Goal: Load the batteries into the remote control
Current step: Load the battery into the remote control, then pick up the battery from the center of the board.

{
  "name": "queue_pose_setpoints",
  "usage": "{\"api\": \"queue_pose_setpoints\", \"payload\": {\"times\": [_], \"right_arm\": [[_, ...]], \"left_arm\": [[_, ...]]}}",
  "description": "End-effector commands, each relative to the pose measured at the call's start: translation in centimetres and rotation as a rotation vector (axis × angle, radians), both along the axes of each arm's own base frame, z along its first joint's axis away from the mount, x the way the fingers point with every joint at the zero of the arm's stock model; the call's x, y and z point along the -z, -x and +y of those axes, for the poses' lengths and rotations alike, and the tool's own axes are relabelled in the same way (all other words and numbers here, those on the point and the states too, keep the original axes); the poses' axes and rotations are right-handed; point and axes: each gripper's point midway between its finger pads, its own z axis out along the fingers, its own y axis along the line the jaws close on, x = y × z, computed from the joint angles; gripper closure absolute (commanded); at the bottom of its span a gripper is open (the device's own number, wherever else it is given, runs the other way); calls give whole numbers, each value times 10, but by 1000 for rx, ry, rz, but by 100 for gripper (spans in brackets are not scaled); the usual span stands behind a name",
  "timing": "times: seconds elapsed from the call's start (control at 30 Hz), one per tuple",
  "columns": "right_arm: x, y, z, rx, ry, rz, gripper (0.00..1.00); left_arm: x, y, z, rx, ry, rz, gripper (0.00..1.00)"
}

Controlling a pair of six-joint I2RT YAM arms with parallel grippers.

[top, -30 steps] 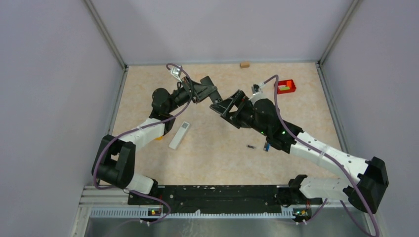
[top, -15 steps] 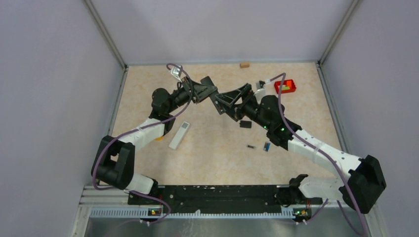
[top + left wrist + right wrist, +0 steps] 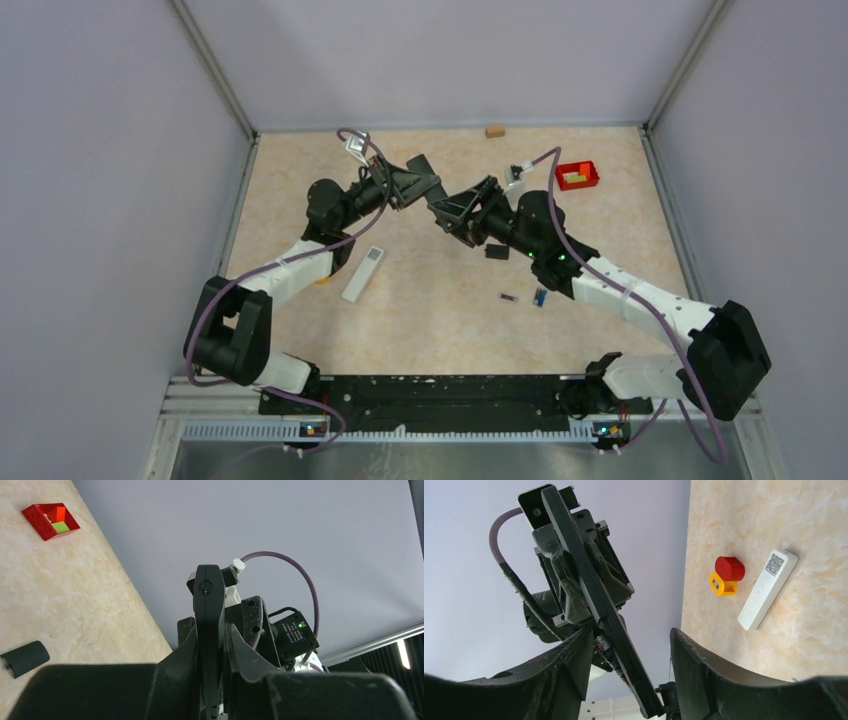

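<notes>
My left gripper (image 3: pixel 402 187) is shut on a black remote control (image 3: pixel 424 180) and holds it above the table; the left wrist view shows the remote (image 3: pixel 209 605) edge-on between its fingers. My right gripper (image 3: pixel 452 210) is open, one finger on each side of the remote's free end (image 3: pixel 594 605). A small metal-ended cylinder (image 3: pixel 603 645) shows on the remote's underside. Two batteries lie on the table under the right arm, one dark (image 3: pixel 508 297) and one blue (image 3: pixel 539 296).
A black cover piece (image 3: pixel 497 251) lies on the table near the right wrist. A white slim remote-shaped bar (image 3: pixel 363 273) lies left of centre, with a red cylinder (image 3: pixel 729 568) and a yellow ring (image 3: pixel 720 585) beside it. A red bin (image 3: pixel 577 175) and a wooden block (image 3: pixel 494 130) stand at the back.
My right gripper has shifted and turned slightly at the end of the held remote and its jaws have narrowed. The left arm has stayed still.
</notes>
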Motion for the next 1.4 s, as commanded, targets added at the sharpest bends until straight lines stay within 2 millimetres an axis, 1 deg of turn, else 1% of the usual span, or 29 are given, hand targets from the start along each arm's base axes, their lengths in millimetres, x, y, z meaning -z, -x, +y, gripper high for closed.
{"api": "queue_pose_setpoints", "payload": {"times": [0.0,0.1,0.17,0.27,0.4,0.53,0.57,0.6,0.63,0.67,0.7,0.73,0.77,0.8,0.87,0.93,1.0,1.07,1.1,1.2,1.27,1.37], "right_arm": [[-26,-1,2,-19,-57,-56,43],[-25,0,2,-19,-60,-52,48],[-26,0,1,-17,-64,-59,55],[-26,1,-1,-8,-66,-62,63],[-28,2,-4,-3,-69,-80,67],[-30,3,-5,0,-74,-96,68],[-30,3,-5,0,-72,-98,67],[-30,3,-6,-2,-70,-102,60],[-30,2,-7,-3,-71,-106,49],[-31,3,-9,-2,-73,-116,35],[-32,2,-12,2,-69,-133,23],[-33,2,-16,5,-60,-150,17],[-34,2,-21,8,-47,-169,13],[-36,1,-26,6,-35,-193,12],[-36,1,-37,-4,1,-227,12],[-32,-2,-54,4,63,-257,14],[-20,-4,-70,18,195,-268,18],[7,-6,-86,23,412,-254,24],[25,-7,-97,11,550,-259,32],[78,-3,-126,-44,838,-184,49],[107,4,-141,-97,965,-140,53],[140,13,-158,-151,1118,-72,55]], "left_arm": [[-25,11,2,3,21,-101,100],[-25,11,2,3,22,-100,100],[-27,10,2,0,25,-102,100],[-36,10,2,0,36,-116,100],[-43,8,2,-12,40,-126,100],[-43,7,3,-17,40,-121,100],[-44,7,3,-18,41,-122,100],[-43,6,3,-19,39,-124,100],[-42,6,2,-18,34,-124,100],[-41,6,2,-19,27,-128,100],[-39,4,2,-24,18,-131,100],[-35,3,2,-29,1,-133,100],[-31,2,1,-32,-19,-135,100],[-28,2,0,-30,-40,-138,100],[-19,0,1,-37,-82,-146,100],[-6,-3,2,-53,-133,-142,100],[7,-5,7,-78,-189,-135,100],[24,-8,13,-111,-265,-126,100],[33,-8,16,-124,-302,-119,100],[53,-6,25,-157,-396,-92,100],[67,-4,30,-172,-449,-67,100],[79,-2,36,-186,-493,-48,100]]}}
